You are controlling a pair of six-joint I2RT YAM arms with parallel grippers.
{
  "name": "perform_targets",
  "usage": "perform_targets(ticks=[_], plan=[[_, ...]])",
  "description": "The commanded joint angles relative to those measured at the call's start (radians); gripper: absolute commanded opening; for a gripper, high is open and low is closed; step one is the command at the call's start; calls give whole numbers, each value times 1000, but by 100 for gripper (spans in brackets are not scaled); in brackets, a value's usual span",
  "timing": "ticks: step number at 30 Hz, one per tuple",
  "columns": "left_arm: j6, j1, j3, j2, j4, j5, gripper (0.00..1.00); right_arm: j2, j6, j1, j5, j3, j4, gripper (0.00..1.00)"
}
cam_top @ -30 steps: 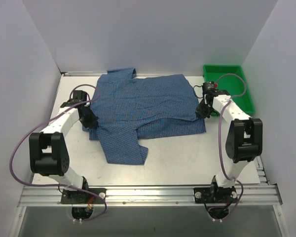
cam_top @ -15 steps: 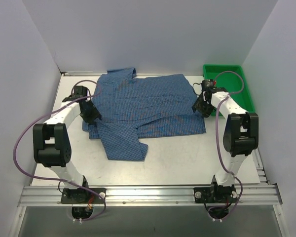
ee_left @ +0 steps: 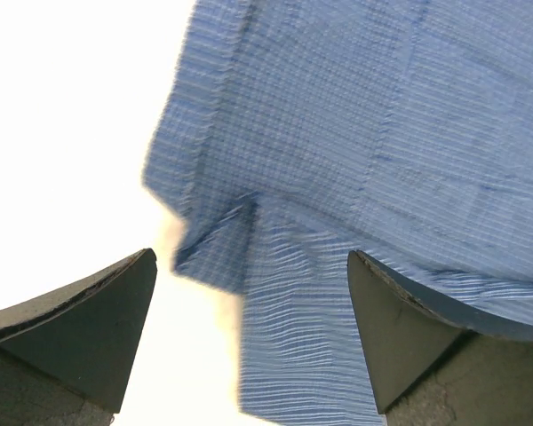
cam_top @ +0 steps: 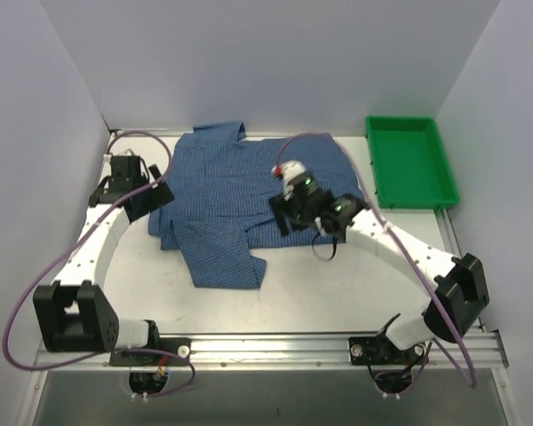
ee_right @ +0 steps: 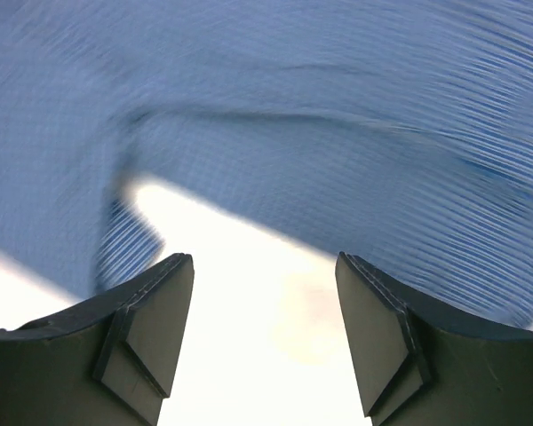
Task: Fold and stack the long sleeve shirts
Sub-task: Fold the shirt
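Lying flat on the table [cam_top: 338,284] is one blue fine-checked shirt [cam_top: 249,182], collar toward the left, its cloth spread widest left to right. Both pairs of jaws stand released and empty: the left gripper [ee_left: 250,257] at the shirt's left edge, the right gripper [ee_right: 263,257] over its near edge. One green tray [cam_top: 409,164] sits at the far right.

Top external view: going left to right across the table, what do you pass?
Left tool → blue checked shirt → green tray. The right tool is left out: it sits over the shirt.
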Motion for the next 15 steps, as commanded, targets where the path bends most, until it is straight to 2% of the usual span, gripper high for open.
perform_targets(ticks=[1,3,4,7,15], plan=[[75,5,-85,-63,-13,-123,97,-15,-195,195,-52,-71,33,65],[89,5,-113,-83,-20,-163,97,-4,-215,267,-87,-83,56,64],[95,5,-131,-86,-23,-170,97,22,-224,342,-86,-82,62,64],[95,5,-156,-92,-23,-180,97,97,-257,450,-59,-60,70,64],[83,79,-165,-88,-19,-140,97,307,-329,573,7,7,79,64]])
